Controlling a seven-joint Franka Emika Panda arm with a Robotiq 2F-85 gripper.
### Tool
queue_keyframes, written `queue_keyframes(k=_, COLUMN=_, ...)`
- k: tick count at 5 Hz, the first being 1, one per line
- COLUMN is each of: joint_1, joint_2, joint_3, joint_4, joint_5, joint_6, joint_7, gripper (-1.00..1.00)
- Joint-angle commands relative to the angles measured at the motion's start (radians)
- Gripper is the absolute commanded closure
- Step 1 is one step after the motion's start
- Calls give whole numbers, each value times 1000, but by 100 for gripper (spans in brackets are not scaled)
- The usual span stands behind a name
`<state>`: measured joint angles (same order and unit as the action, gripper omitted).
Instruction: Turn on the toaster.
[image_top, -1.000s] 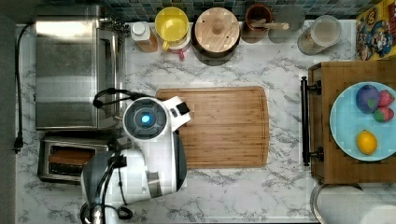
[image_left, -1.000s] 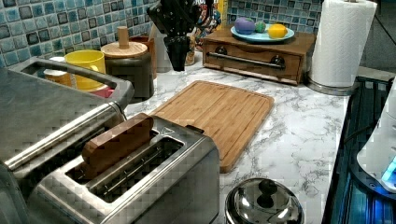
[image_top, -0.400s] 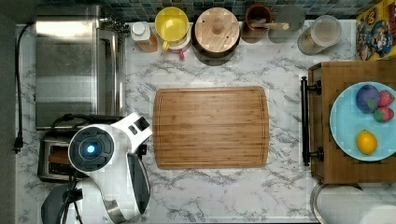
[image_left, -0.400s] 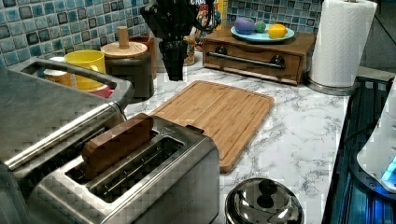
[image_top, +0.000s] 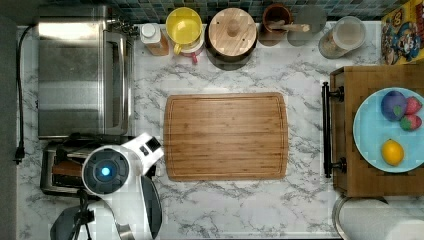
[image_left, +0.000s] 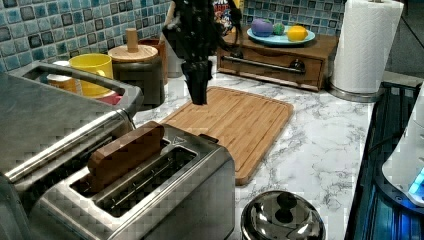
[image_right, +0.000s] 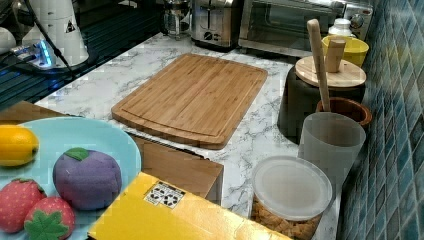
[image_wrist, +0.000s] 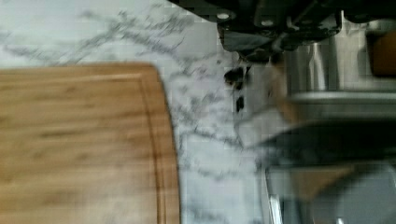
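The toaster is a small brushed-steel box in the foreground of the left view, with a brown slice standing in one of its two slots. In the top view the toaster lies at the lower left, partly under my arm's white wrist. My black gripper hangs shut and points down over the counter between the toaster's end and the cutting board, well above both. A small black part sits at that toaster end. The wrist view has the gripper above marble, beside the toaster's steel.
A large steel toaster oven stands behind the toaster. Jars, a yellow mug and a wooden-lidded canister line the tiled back wall. A steel pot lid sits near the toaster. A wooden drawer box with a fruit plate stands at the top view's right.
The arm swung from the board's corner toward the top view's lower left, over the toaster. In the left view the gripper came nearer the toaster.
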<state>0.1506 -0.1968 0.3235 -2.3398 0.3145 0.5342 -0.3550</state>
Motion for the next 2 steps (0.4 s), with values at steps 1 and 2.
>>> queue_keyframes(k=1, joint_1=71, joint_2=-110, joint_3=55, joint_4=-100, joint_5=95, joint_6=73, joint_7=-70, gripper=100)
queue_keyframes(k=2, joint_1=60, joint_2=-131, joint_3=81, joint_4=-152, joint_5=59, joint_6=193, joint_7=2, gripper=100)
